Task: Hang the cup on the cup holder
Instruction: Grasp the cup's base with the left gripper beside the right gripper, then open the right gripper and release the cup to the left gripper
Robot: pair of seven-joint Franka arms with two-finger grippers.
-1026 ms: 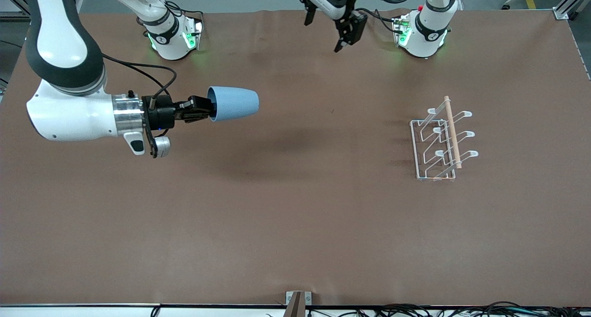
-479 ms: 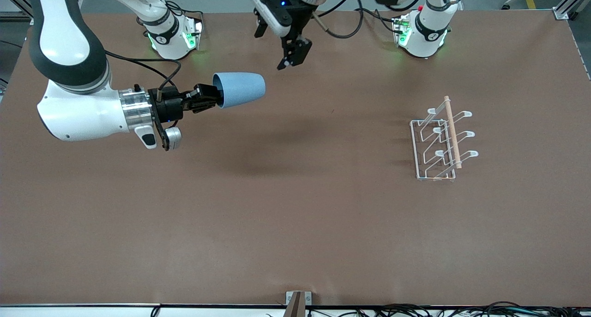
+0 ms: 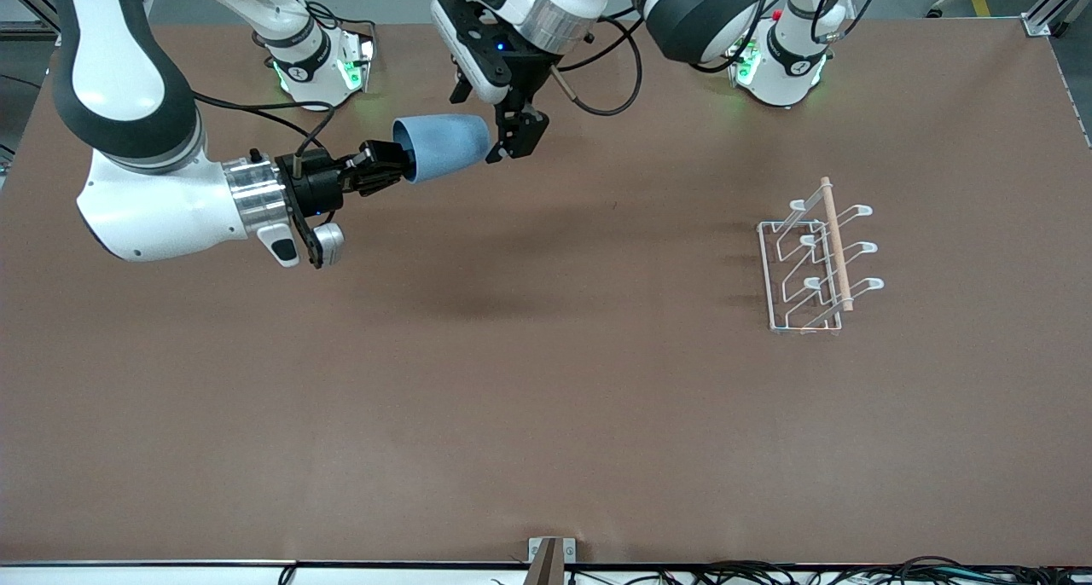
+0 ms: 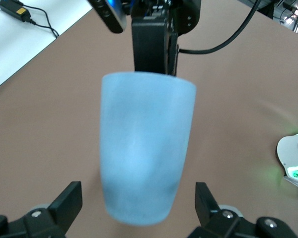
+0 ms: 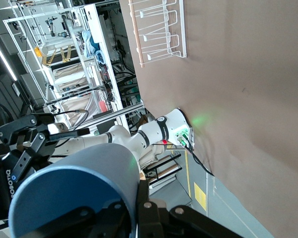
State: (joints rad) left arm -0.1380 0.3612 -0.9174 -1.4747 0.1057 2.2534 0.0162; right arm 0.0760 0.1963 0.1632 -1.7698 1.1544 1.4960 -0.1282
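The light-blue cup [image 3: 444, 147] is held lying level in the air over the table, near the right arm's base. My right gripper [image 3: 388, 165] is shut on its rim, one finger inside and one outside [image 5: 134, 208]. My left gripper [image 3: 490, 120] is open at the cup's closed end, and its two fingertips [image 4: 69, 202] straddle the cup [image 4: 144, 158] without touching it. The white wire cup holder [image 3: 835, 244] with its wooden dowel stands on the table toward the left arm's end, apart from both grippers. It also shows in the right wrist view as a cup holder [image 5: 159, 34] with bare prongs.
The two robot bases [image 3: 320, 65] [image 3: 781, 65] stand along the table's back edge. A small metal bracket [image 3: 550, 555] sits at the edge nearest the front camera, with cables beside it. Brown table cover [image 3: 546, 380] spreads between the cup and the holder.
The left arm has swung down and toward the right arm's end, bringing its open gripper around the cup's closed end. The right arm has shifted the cup slightly toward the bases.
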